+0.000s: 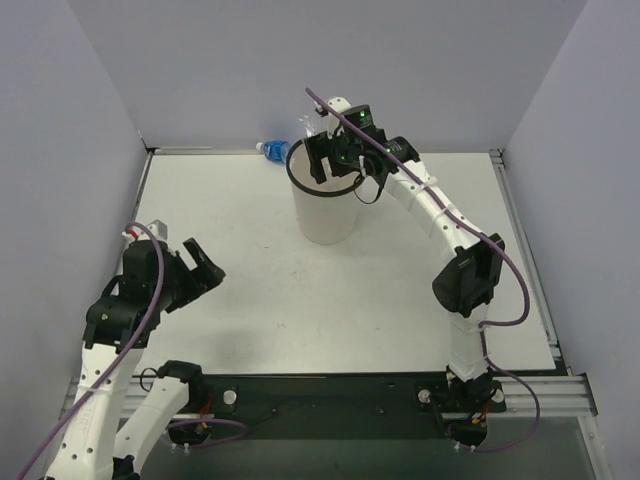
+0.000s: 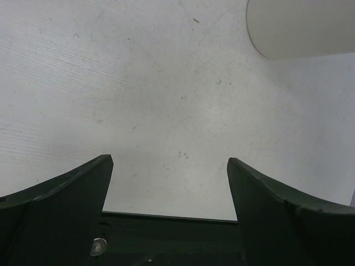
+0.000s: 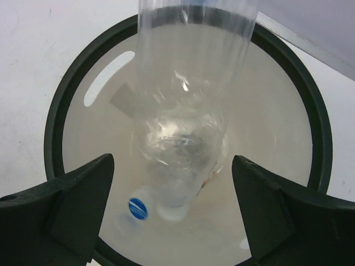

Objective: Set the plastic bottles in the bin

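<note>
The bin (image 1: 325, 212), whitish with a black rim, stands at the back middle of the table. My right gripper (image 1: 336, 165) hangs over its mouth, open. In the right wrist view the gripper (image 3: 172, 160) has its jaws wide apart, and the unlabelled clear bottle (image 3: 191, 105) is between them untouched, cap down inside the bin (image 3: 61, 105). A second bottle's blue-marked end (image 3: 137, 208) lies on the bin floor. A blue-labelled bottle (image 1: 272, 148) lies on the table behind the bin. My left gripper (image 1: 200, 265) is open and empty (image 2: 169, 160) at the near left.
Grey walls close in the table on the left, back and right. A metal rail (image 1: 525, 250) runs along the right edge. The bin's lower wall (image 2: 299, 27) shows at the top right of the left wrist view.
</note>
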{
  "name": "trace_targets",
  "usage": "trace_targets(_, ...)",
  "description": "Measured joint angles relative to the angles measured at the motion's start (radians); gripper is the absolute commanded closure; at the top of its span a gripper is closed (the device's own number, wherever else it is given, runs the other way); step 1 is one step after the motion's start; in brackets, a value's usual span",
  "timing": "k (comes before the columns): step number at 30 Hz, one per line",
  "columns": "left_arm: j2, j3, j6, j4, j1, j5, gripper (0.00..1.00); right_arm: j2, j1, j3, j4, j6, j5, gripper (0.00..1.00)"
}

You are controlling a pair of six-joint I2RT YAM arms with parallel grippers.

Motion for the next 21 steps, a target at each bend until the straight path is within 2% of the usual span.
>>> trace_targets(6,0.015,0.0,0.015,0.002,0.0,0.0,0.04,-0.016,0.0,-0.044,0.032,0.001,0.007,0.13)
trace_targets(13,0.022,-0.01,0.022,0.045,0.0,0.004,0.04,-0.076,-0.001,-0.114,0.033,0.023,0.05,0.2)
trace_targets(16,0.039,-0.022,0.021,0.072,0.0,0.008,0.04,-0.122,-0.003,-0.121,0.01,0.067,0.089,0.21)
trace_targets(21,0.093,-0.027,0.017,0.125,0.0,0.011,0.04,-0.185,-0.021,-0.093,-0.071,0.177,0.177,0.29)
